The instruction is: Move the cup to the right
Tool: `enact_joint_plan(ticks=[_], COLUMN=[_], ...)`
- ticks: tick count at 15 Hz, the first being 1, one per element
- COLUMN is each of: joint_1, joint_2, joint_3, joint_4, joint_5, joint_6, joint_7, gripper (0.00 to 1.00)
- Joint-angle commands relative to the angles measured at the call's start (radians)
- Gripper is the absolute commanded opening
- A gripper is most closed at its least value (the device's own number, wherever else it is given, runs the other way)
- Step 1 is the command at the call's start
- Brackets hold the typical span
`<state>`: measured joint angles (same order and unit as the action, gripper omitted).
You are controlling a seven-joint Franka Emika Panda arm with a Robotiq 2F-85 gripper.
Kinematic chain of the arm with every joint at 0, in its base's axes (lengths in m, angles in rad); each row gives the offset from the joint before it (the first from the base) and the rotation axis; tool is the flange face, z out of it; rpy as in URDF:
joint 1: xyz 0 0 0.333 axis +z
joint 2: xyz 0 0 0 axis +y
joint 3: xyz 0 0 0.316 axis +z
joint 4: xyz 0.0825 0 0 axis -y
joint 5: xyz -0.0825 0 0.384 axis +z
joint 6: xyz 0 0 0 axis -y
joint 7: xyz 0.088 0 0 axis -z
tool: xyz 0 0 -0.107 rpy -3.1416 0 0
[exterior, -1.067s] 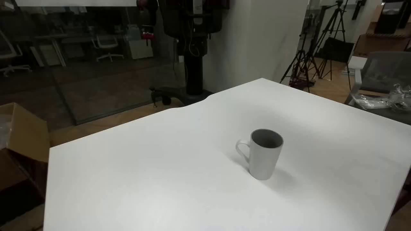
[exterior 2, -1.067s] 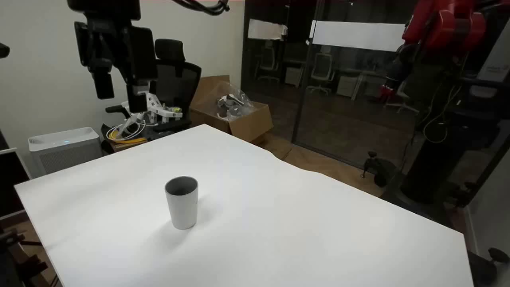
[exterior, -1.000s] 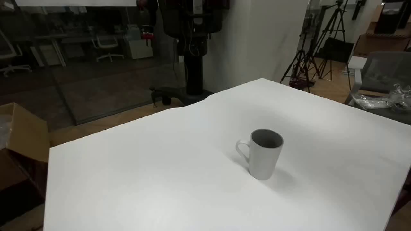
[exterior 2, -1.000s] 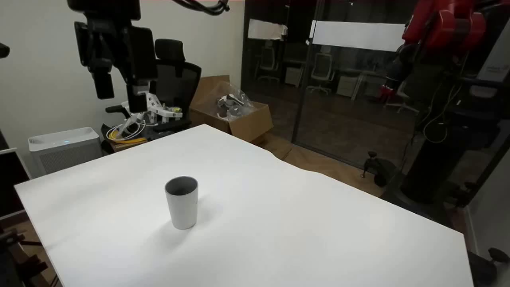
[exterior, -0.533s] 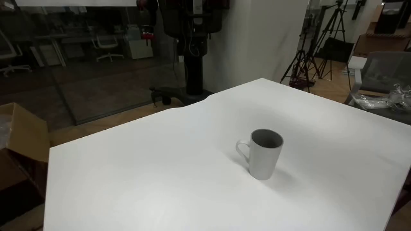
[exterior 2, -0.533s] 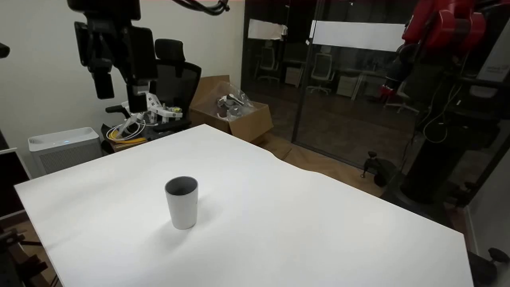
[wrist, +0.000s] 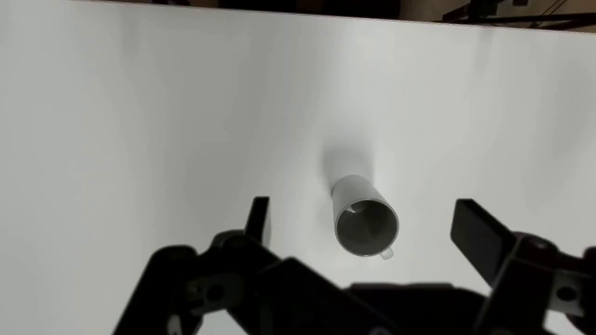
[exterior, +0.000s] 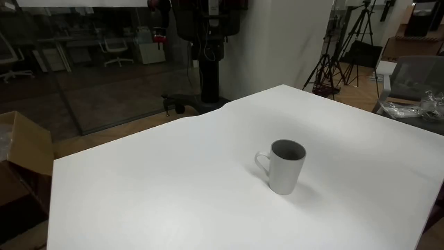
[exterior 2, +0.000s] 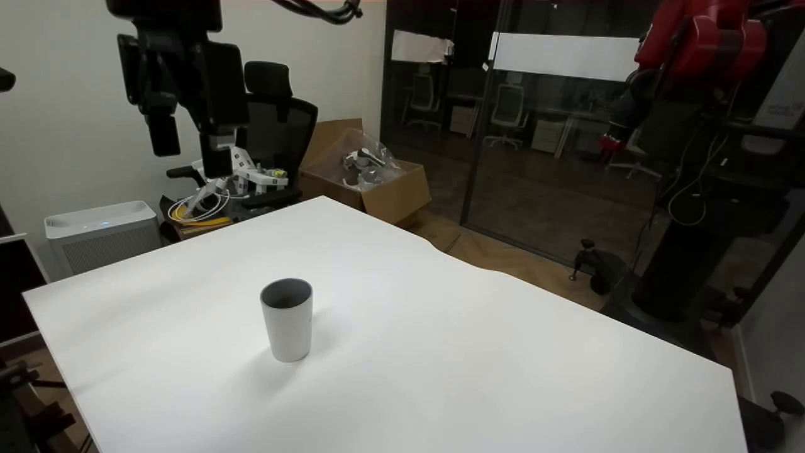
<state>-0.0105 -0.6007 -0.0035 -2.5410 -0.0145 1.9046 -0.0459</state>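
So, the cup (exterior 2: 290,333): you had it upright on the worktop (exterior 2: 478,352), not yet gripped; in an exterior view it stood well in from the wavy edge, nearer the left edge than the right corner.
Line down to the cup: you seemed to be at the approach, the whole move to the right yet to do; in the wrist view the cup showed between the fingers (wrist: 479,237), about centred from side to side, so a straight, slow descent probably sufficed.
Handle (wrist: 387,253): in that view it pointed away from the worktop's visible edge and slightly towards the finger on the right, so your best choice was likely to keep it out of the pinch.
Cup's wall (exterior: 283,177): it looked smooth, so an even squeeze there was probably your safest hold.
Worktop's right: the goal spot could not be read, so you needed to settle which edge counted as right and set down short of it.
Fingers: you had them parted widely, gripping nothing.
Pose over the worktop: they pointed down, higher than the cup and apart from it, in an exterior view showing above the edge from far corner to left corner; the arm above lay out of frame.
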Motion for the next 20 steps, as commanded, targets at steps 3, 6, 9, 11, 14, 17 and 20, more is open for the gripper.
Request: enact_joint_plan(ticks=[3, 6, 9, 11, 14, 17, 20], joint_1=[0.000, -0.019, -0.050, -0.050, -0.041, -0.020, 0.018], joint_2=[0.004, 0.065, 0.219, 0.336, 0.507, 0.648, 0.739], joint_3=[0.000, -0.016, -0.043, -0.058, -0.045, -0.014, 0.016], joint_4=[0.001, 0.033, 0.087, 0.130, 0.211, 0.291, 0.336], joint_5=[-0.014, -0.014, -0.021, -0.001, -0.008, -0.040, -0.104], joint_6=[0.029, 0.135, 0.274, 0.335, 0.363, 0.327, 0.266], joint_7=[0.007, 0.018, 0.014, -0.002, 0.014, 0.032, 0.059], gripper=[1.00, 1.00, 1.00, 1.00, 1.00, 1.00, 1.00])
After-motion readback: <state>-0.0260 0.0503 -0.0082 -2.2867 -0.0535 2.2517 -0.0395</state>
